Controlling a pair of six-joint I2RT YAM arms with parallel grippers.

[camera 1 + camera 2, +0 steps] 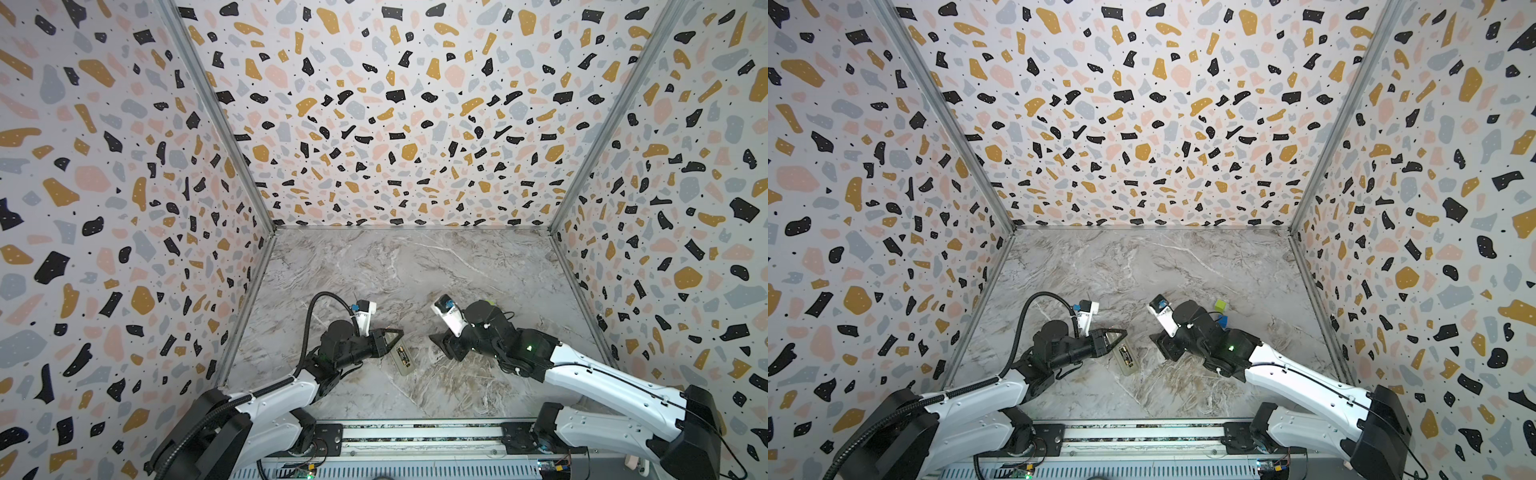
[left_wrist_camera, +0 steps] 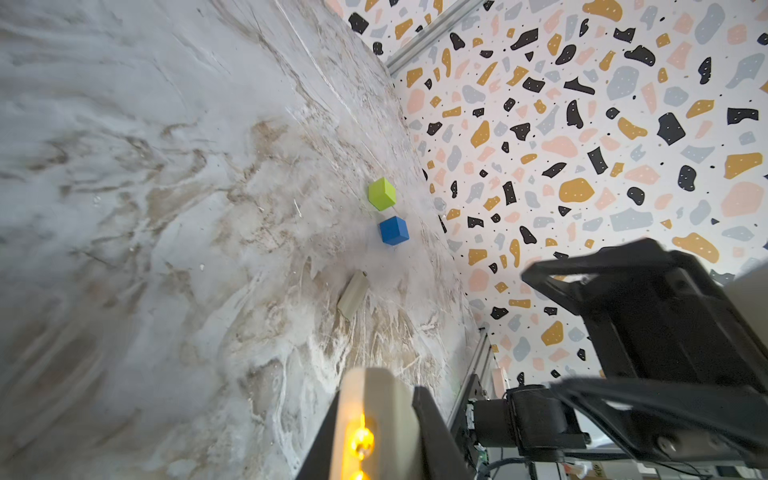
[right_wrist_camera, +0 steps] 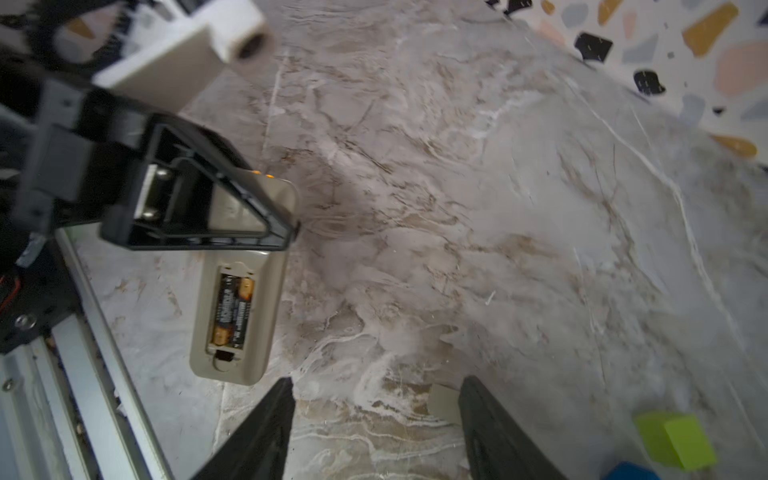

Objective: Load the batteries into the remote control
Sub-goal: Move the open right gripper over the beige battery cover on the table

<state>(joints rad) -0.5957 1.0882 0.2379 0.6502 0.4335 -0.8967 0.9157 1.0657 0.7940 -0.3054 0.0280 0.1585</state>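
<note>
The remote control is held back-up above the marble table, cream-coloured, also seen in both top views. Its compartment is uncovered and the two batteries sit in it side by side. My left gripper is shut on the remote's far end, one black finger on each long side. My right gripper stands open just off the remote's other end, with nothing between its fingers.
A small flat beige piece lies on the table beyond one right finger. A green cube and a blue cube sit behind the right arm. Patterned walls enclose three sides.
</note>
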